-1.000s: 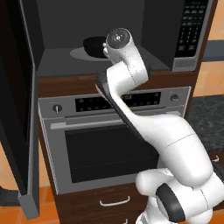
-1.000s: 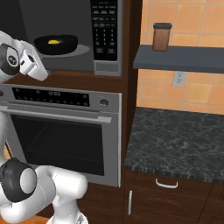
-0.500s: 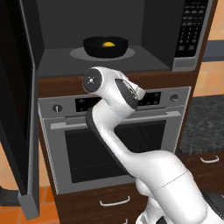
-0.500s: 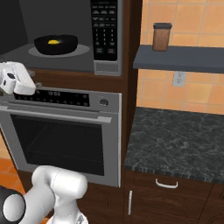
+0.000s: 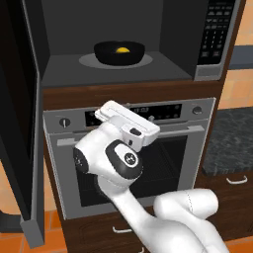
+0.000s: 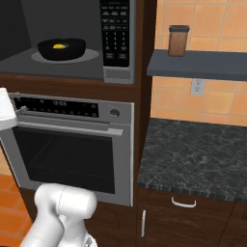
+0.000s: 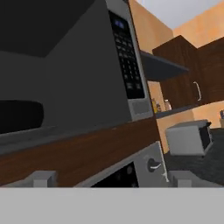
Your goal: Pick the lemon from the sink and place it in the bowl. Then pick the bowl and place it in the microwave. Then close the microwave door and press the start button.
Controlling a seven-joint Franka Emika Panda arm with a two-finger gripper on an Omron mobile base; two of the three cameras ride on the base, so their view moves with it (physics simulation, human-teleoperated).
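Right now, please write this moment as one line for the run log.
lemon: in bowl | bowl: in microwave | microwave door: open | gripper: empty, low before the oven

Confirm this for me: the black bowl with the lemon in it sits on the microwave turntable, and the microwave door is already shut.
Not quite. The bowl does sit on the turntable with the lemon in it, but the microwave door is not shut: the left base view shows it swung wide open at the left, with the microwave cavity exposed.
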